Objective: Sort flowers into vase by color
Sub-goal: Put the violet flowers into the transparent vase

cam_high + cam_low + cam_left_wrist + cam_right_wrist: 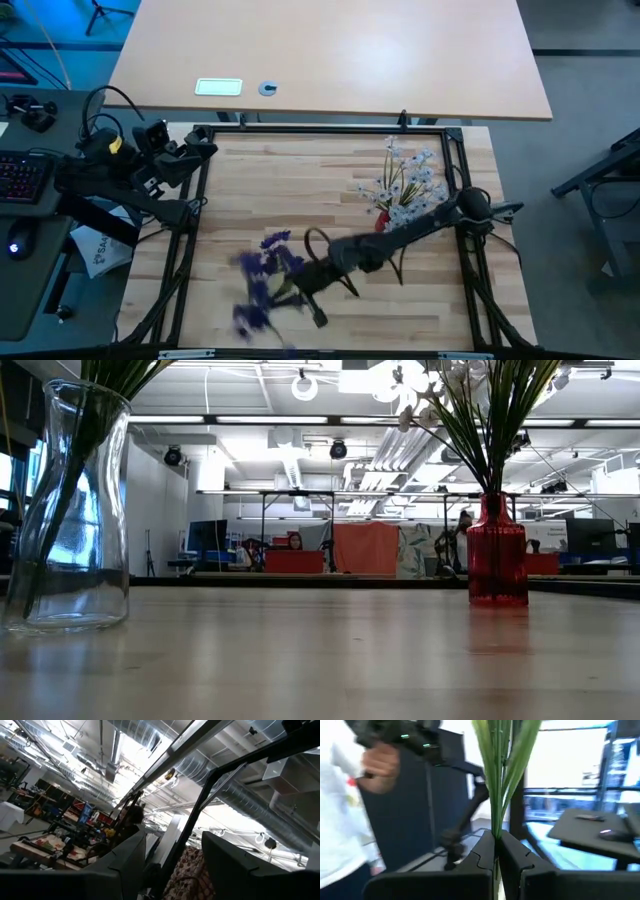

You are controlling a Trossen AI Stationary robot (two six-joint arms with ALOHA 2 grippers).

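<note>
Clear glass is the first hazard here: the empty-looking glass carafe (68, 510) stands at the left of the low view with green stems already running down inside it, and from above it barely shows among the purple blooms, so its mouth is hard to judge. Furthest left, the left tool (200, 152) is parked off the left edge of the desk (300, 180), its fingers standing apart and holding nothing; it plays no part and poses little risk where it is.

Moving right, the purple flowers (265, 285) sit low on the desk, blurred as if in motion. The right tool (318, 283) is just beside them, clamped fully shut on a thin green stem (496, 795), which the right wrist view shows pinched between its fingers and rising with its leaves upward. My judgement is that the purple sprig is being brought to the glass carafe. The stem is thin and slippery, so it could twist or slide in the grip; a tilted stem might miss the narrow neck or catch on the stems already inside. A sideways push from the arm could also tip the light carafe.

Further right, the red vase (497, 555) holds the white flowers (405, 180), close under the right arm's elbow. A wide swing of that arm could brush the blossoms or knock the vase over.
</note>
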